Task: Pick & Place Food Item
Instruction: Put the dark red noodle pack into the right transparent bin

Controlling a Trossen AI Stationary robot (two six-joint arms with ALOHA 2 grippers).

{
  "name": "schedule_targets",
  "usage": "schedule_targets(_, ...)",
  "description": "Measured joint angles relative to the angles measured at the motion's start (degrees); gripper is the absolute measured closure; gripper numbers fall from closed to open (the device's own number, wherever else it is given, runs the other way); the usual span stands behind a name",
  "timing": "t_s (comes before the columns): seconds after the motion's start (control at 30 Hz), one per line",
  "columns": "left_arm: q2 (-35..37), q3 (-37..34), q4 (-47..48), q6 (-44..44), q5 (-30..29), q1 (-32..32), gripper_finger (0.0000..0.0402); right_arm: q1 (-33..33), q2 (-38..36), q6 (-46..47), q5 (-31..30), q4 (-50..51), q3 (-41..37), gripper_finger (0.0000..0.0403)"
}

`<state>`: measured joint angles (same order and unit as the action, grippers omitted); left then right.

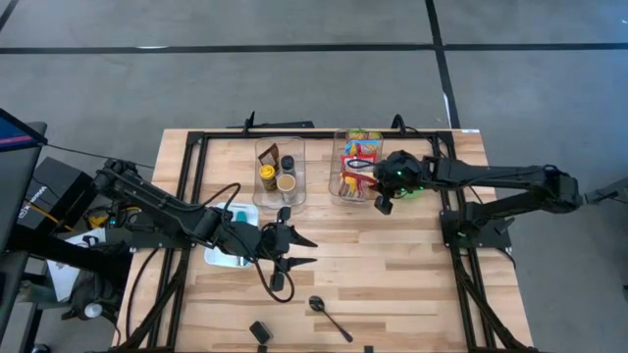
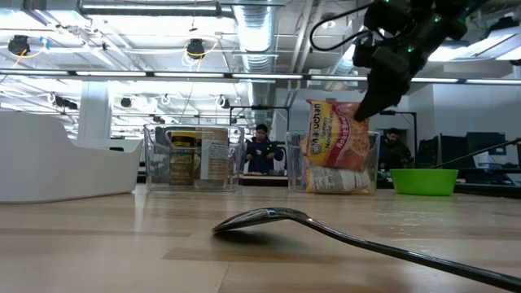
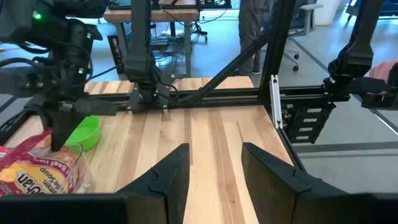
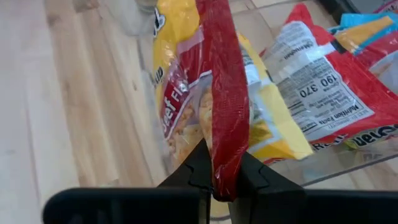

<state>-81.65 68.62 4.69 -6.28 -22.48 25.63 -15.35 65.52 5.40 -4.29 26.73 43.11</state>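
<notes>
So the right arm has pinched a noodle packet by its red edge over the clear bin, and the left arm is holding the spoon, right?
Not quite. The left gripper holds nothing: in the high view its fingers stand apart over bare wood, and the spoon lies on the table, apart from it. The rest is right: the right gripper is shut on the noodle packet by its red edge, over the clear bin.

Dark cabled arms, green wrist lights

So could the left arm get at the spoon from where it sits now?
Probably yes: the left gripper, open and empty, hovers beside the spoon with bare table between them; the right gripper is busy pinching a noodle packet.
</notes>
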Motion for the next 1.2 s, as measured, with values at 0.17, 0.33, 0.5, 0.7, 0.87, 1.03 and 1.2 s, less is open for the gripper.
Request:
schedule_targets(0.17,0.00,0.00,0.01,0.00,0.00,0.00,0.0262,-1.47,1.17,-0.88,0.04,-0.68,0.00,0.0386)
schedule_targets(0.33,0.00,-0.02,0.02,0.00,0.00,0.00,0.0262,-2.86,1.33,-2.50,2.76,-0.60,0.00,0.0384)
schedule_targets(0.5,0.00,-0.02,0.02,0.00,0.00,0.00,0.0262,-2.87,1.27,-3.02,3.37,-0.60,0.00,0.0386)
schedule_targets(0.7,0.00,-0.02,0.02,0.00,0.01,0.00,0.0262,-2.88,1.27,-3.01,5.91,-0.26,0.00,0.0386)
schedule_targets(0.87,0.00,-0.02,0.00,0.00,0.00,0.00,0.0262,-3.80,1.27,-1.97,5.79,0.03,0.00,0.0385)
schedule_targets(1.03,-0.02,-0.02,0.02,0.00,0.00,0.00,0.0262,-5.05,1.27,-0.94,5.77,0.11,0.00,0.0382)
schedule_targets(1.2,-0.02,-0.04,0.02,0.00,0.00,0.00,0.0262,-5.49,1.27,-0.46,5.79,0.10,0.00,0.0361)
